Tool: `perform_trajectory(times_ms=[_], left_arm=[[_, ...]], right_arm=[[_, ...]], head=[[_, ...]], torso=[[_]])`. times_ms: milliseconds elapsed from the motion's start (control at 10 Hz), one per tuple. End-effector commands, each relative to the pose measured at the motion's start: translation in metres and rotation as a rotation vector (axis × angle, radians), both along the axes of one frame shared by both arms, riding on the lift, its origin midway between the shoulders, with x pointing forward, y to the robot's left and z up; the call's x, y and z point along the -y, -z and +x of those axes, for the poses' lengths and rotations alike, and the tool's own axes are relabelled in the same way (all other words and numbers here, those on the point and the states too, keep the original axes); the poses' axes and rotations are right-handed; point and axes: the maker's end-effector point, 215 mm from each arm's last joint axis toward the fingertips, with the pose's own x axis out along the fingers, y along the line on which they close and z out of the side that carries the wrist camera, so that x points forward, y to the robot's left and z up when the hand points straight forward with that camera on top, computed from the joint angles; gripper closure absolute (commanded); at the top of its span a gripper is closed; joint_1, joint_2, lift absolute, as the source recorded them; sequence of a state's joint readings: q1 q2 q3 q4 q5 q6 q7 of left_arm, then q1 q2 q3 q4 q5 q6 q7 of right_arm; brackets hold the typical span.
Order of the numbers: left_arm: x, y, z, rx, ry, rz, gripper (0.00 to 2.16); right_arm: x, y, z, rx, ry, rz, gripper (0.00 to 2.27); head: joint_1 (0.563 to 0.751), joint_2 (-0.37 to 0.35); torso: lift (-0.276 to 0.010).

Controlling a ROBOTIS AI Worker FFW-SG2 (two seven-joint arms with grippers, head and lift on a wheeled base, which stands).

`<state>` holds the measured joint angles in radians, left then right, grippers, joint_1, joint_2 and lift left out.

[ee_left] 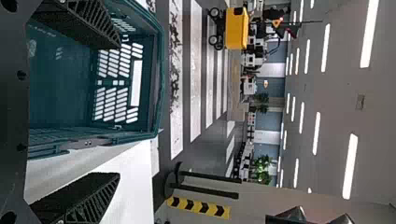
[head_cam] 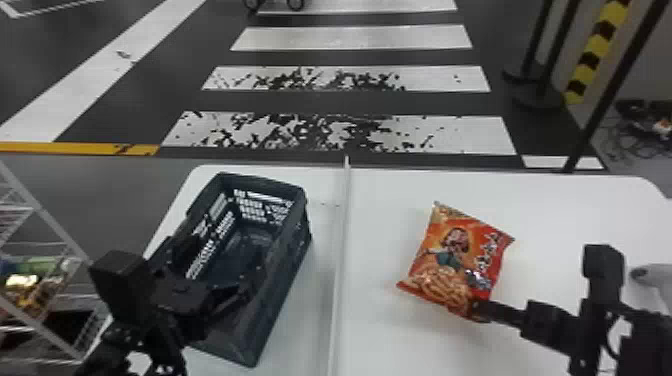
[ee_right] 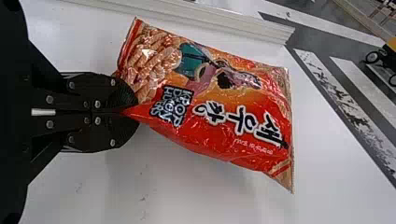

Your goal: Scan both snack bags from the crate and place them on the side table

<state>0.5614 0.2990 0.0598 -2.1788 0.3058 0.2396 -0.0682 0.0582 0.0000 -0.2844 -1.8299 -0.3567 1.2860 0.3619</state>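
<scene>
Currently, a snack bag (head_cam: 457,255) is pinched by the fingers of the right gripper (head_cam: 472,308) over the counter (head_cam: 390,345), and the left gripper (head_cam: 225,265) is opened wide over the crate (head_cam: 280,287).

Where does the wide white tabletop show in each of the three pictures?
Head view: the wide white tabletop fills much of the nearer half, crossed by a pale narrow rail.
Left wrist view: a white patch beside the dark plastic crate.
Right wrist view: the pale surface behind and around the red-orange snack bag.
Shared landmark: the white-striped crosswalk on the floor beyond the tabletop.
</scene>
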Motion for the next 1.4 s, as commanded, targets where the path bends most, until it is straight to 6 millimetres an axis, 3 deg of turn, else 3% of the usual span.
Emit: perform_trajectory(times_ms=[0, 200, 400, 500, 800, 900, 1100, 1300], left_arm=[[-0.001, 0.000, 0.000, 0.002, -0.004, 0.000, 0.02], [-0.004, -0.002, 0.001, 0.012, -0.010, -0.006, 0.02], [-0.005, -0.002, -0.001, 0.018, -0.011, -0.014, 0.02], [-0.006, -0.002, -0.001, 0.021, -0.012, -0.016, 0.02], [-0.007, 0.001, 0.000, 0.018, -0.013, -0.018, 0.02], [-0.009, 0.001, -0.001, 0.020, -0.016, -0.020, 0.02], [-0.009, 0.001, -0.001, 0.027, -0.015, -0.032, 0.02], [-0.009, 0.003, -0.002, 0.024, -0.016, -0.034, 0.02]], right_arm=[[0.018, -0.017, 0.007, 0.039, 0.012, -0.074, 2.25], [0.044, -0.037, 0.014, 0.071, 0.022, -0.221, 2.25], [0.069, -0.045, 0.019, 0.114, -0.003, -0.515, 2.25], [0.081, -0.062, 0.027, 0.189, -0.021, -0.688, 2.25], [0.088, -0.127, 0.049, 0.420, -0.112, -1.132, 2.25], [0.083, -0.138, 0.052, 0.486, -0.177, -1.280, 2.25], [0.068, -0.127, 0.056, 0.577, -0.340, -1.512, 2.25], [0.073, -0.098, 0.048, 0.559, -0.467, -1.699, 2.25]], head=[[0.695, 0.082], [0.695, 0.050], [0.695, 0.025], [0.695, 0.008], [0.695, -0.023], [0.695, -0.028], [0.695, -0.019], [0.695, -0.007]], torso=[[-0.098], [-0.098], [-0.098], [-0.098], [-0.098], [-0.098], [-0.098], [-0.098]])
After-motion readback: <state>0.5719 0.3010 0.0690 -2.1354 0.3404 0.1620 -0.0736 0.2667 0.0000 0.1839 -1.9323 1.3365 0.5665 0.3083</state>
